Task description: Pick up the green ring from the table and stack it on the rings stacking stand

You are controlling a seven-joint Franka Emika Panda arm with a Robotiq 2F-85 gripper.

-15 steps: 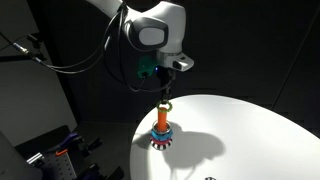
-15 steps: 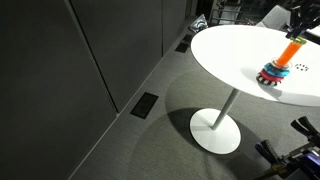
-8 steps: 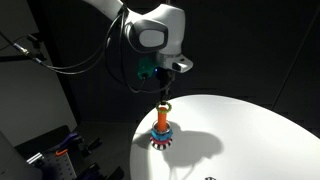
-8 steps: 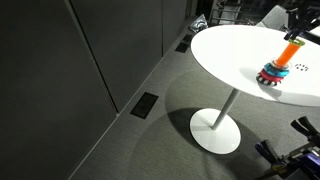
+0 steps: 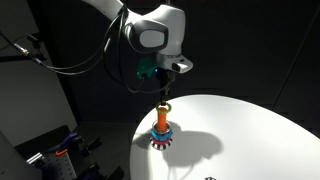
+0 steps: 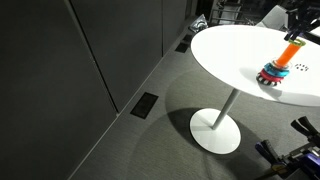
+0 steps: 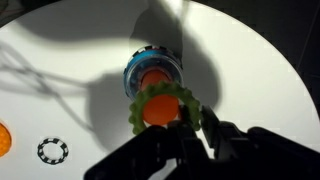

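My gripper (image 5: pixel 164 92) hangs straight above the rings stacking stand (image 5: pixel 162 135) and is shut on the green ring (image 5: pixel 164 104). The ring sits at the tip of the orange peg (image 5: pixel 162 121). In the wrist view the green ring (image 7: pixel 136 112) encircles the peg's orange top (image 7: pixel 158 108), and my fingers (image 7: pixel 195 128) pinch its near rim. A blue ring (image 7: pixel 152 66) lies lower on the stand. In an exterior view the stand (image 6: pixel 274 72) is near the table's left edge, with the gripper (image 6: pixel 297 27) above it.
The round white table (image 5: pixel 250 130) stands on one pedestal leg (image 6: pixel 222 115). A small dark ring-shaped object (image 7: pixel 52 150) and an orange thing (image 7: pixel 3 141) lie on the table to one side of the stand. Cables and equipment stand beside the table (image 5: pixel 55 150).
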